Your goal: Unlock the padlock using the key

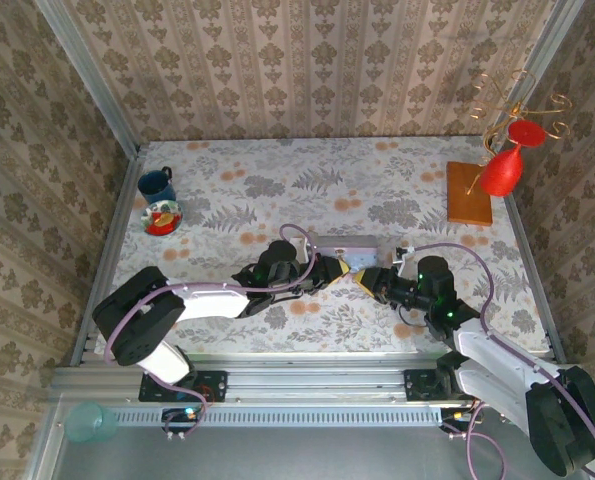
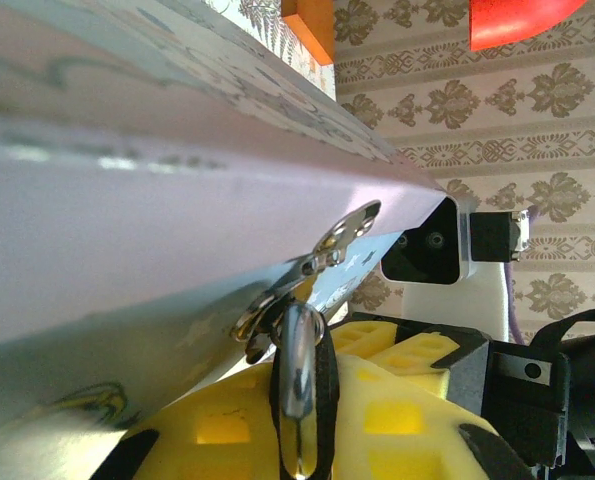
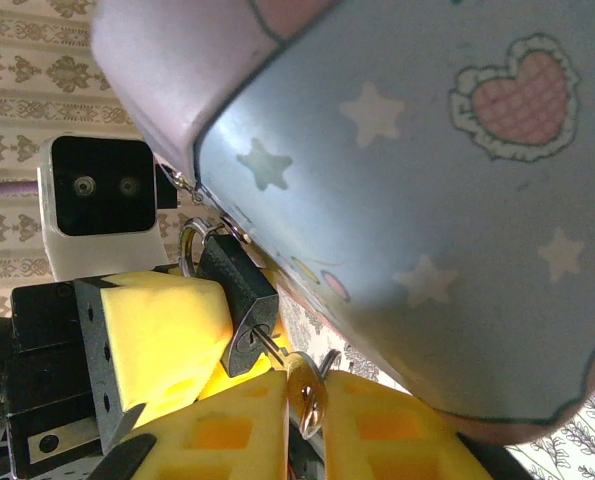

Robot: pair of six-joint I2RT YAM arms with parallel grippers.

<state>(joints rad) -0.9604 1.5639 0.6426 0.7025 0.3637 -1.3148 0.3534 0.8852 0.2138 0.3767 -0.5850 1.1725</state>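
Note:
The padlock [image 3: 239,298] is a small black block whose silver shackle [image 2: 298,362] hangs through the hasp [image 2: 322,250] of the pastel tin box [image 3: 427,180]. The left gripper [image 2: 302,440] is shut on the padlock, its yellow pads on either side of the body. The key [image 3: 305,385] is a slim brass piece with its blade in the keyhole at the padlock's bottom. My right gripper [image 3: 307,425] is closing on the key's head. In the top view both grippers, left [image 1: 335,268] and right [image 1: 363,277], meet tip to tip in front of the tin box [image 1: 352,244].
A blue mug [image 1: 157,184] and a small bowl [image 1: 162,217] stand at the far left. A wooden base [image 1: 469,193] with a gold wire stand and a hanging red glass [image 1: 502,170] is at the far right. Patterned walls close in the table.

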